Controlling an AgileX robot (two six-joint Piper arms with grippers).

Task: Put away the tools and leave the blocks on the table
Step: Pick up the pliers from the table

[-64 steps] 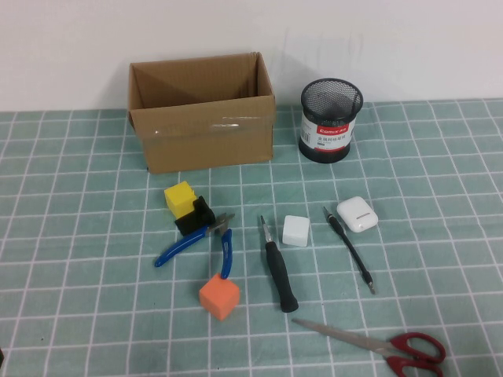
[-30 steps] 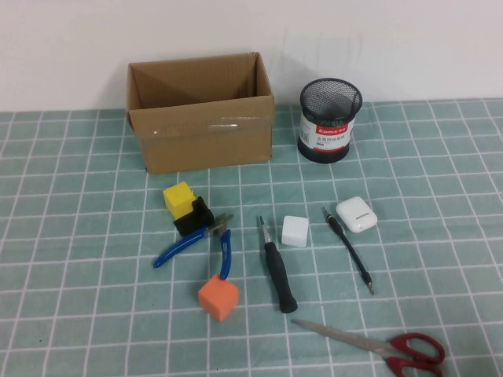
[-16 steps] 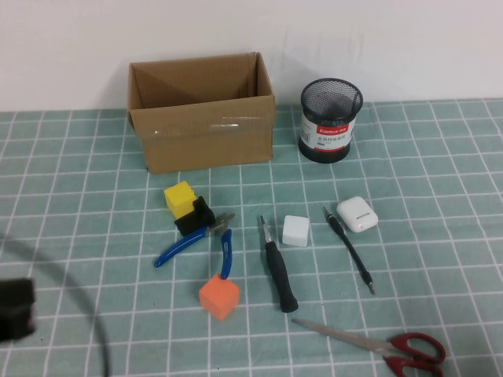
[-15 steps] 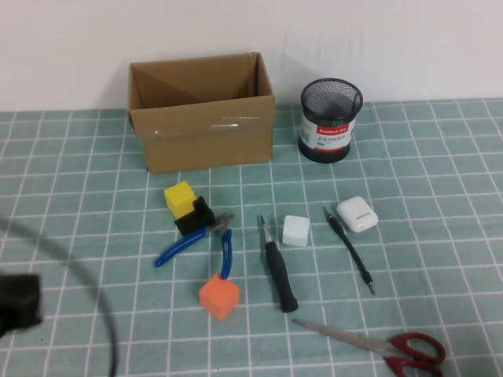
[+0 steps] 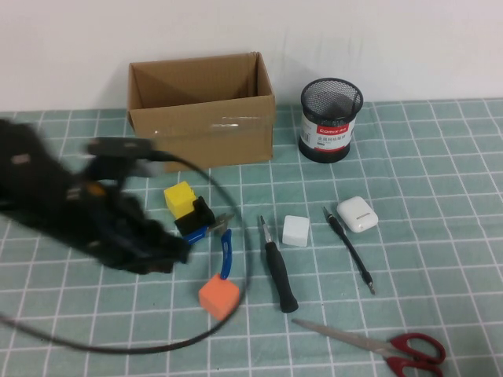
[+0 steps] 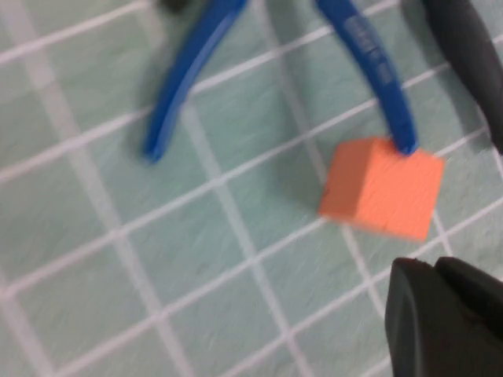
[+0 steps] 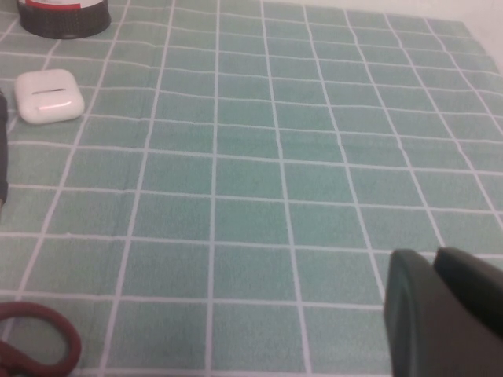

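Note:
Blue-handled pliers (image 5: 225, 253) lie between a notched black block (image 5: 198, 214) and an orange block (image 5: 218, 296); a yellow block (image 5: 179, 196) sits just behind. A black-handled screwdriver (image 5: 279, 272), a white block (image 5: 295, 230), a thin black precision driver (image 5: 350, 249) and red-handled scissors (image 5: 377, 343) lie to the right. My left gripper (image 5: 174, 248), blurred, hovers over the pliers' left handle. In the left wrist view it (image 6: 436, 269) is shut and empty, close to the orange block (image 6: 383, 187) and the pliers (image 6: 189, 78). My right gripper (image 7: 435, 263) is shut over bare mat.
An open cardboard box (image 5: 200, 118) stands at the back, a black mesh pen cup (image 5: 330, 119) to its right. A white rounded case (image 5: 357, 213) lies by the precision driver. The left arm's cable (image 5: 236, 306) loops over the mat around the orange block.
The left arm has swept in from the lower left corner to above the pliers. None of the tools or blocks has moved.

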